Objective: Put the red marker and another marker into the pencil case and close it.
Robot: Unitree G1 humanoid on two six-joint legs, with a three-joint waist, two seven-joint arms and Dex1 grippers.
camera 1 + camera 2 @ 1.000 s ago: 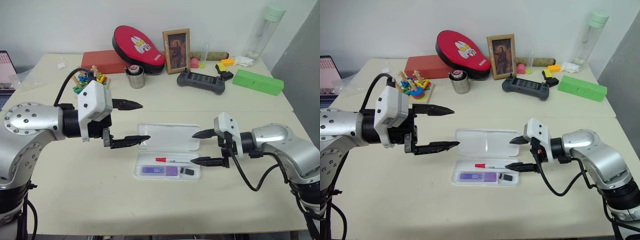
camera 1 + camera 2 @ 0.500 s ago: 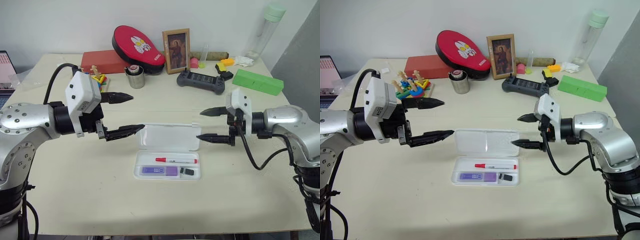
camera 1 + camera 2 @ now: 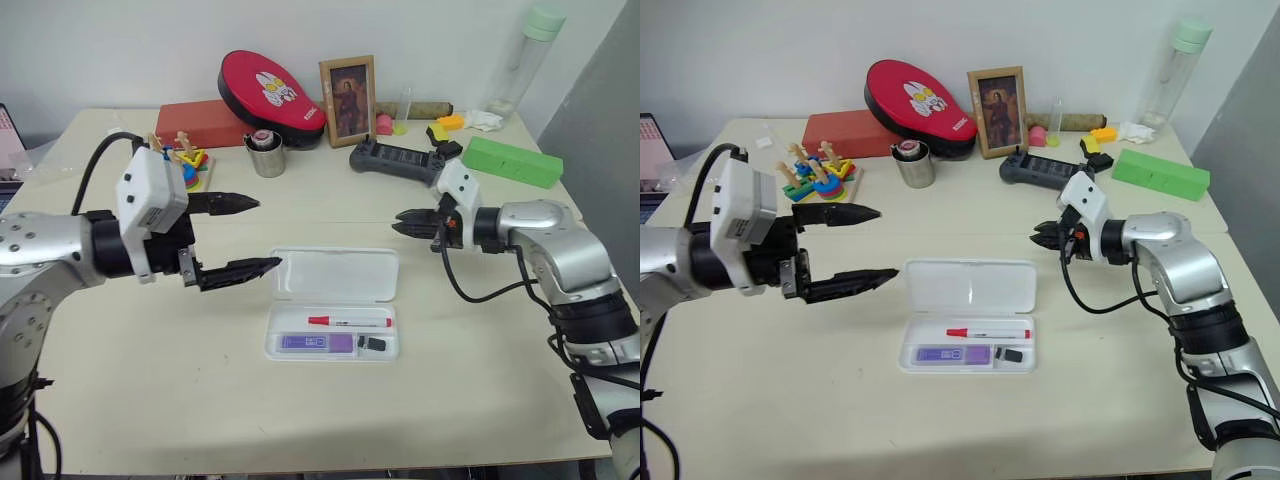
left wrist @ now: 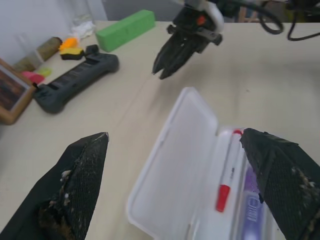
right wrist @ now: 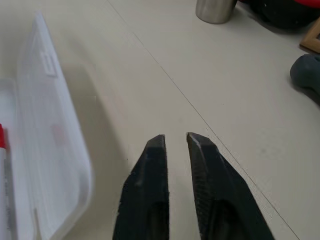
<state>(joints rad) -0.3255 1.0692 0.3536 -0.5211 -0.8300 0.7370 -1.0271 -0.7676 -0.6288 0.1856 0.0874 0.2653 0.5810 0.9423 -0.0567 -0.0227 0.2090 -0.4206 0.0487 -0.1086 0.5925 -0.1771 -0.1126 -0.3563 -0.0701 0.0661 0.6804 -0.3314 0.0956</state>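
— What's changed with your right tool since a second ago?

— My right tool point(image 3: 402, 222) was hanging wide apart just beside the tray end of the flat white plastic pencil case point(image 3: 334, 305). It has since gone up and away from the case toward the far side of the table point(image 3: 300, 420), and its two black fingers point(image 5: 150, 170) have drawn nearly together with only a thin slit between them, pinching nothing.

— And your left tool?

— My left tool point(image 3: 250, 233) is much where it was, hovering off the left end of the case's lid, its fingers spread wide and empty.

— Where are the markers?

— Both lie in the case's lower tray, unmoved. The slim white pen with the red cap point(image 3: 350, 321) lies lengthwise along the tray's far side, next to the hinge. The chunky lilac highlighter point(image 3: 318, 342) lies parallel just in front of it, with a small black object point(image 3: 373, 343) to its right.

— Is the case shut?

— No, the lid lies flat open on the table behind the tray.
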